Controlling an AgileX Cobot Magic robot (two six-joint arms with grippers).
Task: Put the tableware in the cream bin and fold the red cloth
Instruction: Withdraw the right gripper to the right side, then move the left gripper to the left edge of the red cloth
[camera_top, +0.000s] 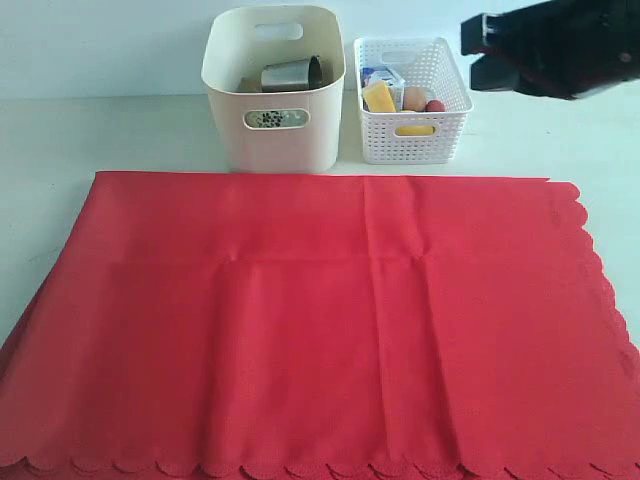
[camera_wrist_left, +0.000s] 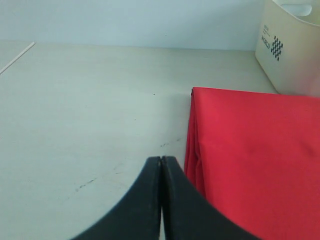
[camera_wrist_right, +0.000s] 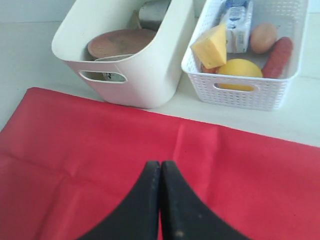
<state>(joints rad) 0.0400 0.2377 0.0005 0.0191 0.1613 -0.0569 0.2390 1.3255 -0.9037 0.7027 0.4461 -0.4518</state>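
Bright red scalloped fabric cloth (camera_top: 320, 320) lies wide on table. Left gripper (camera_wrist_left: 161, 164) over bare table beside cloth edge, jaws pressed together, empty. Right gripper (camera_wrist_right: 160, 167) over cloth, jaws together, empty. Behind: tall cream plastic bin (camera_top: 270, 140) holds steel cup (camera_top: 292, 73), round brown wooden plate (camera_wrist_right: 120, 42).

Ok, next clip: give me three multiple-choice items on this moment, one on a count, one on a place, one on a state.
1. How many containers stand behind the red cloth?
A. two B. one C. three
2. Where is the steel cup?
A. on the red cloth B. in the cream bin C. in the white basket
3. How is the right gripper?
A. wide open B. shut on the cloth C. shut, empty

Key: 1 A, the bin and the basket stand side by side. 2 B, the cup lies inside the cream bin. 3 C, its jaws meet with nothing between them.
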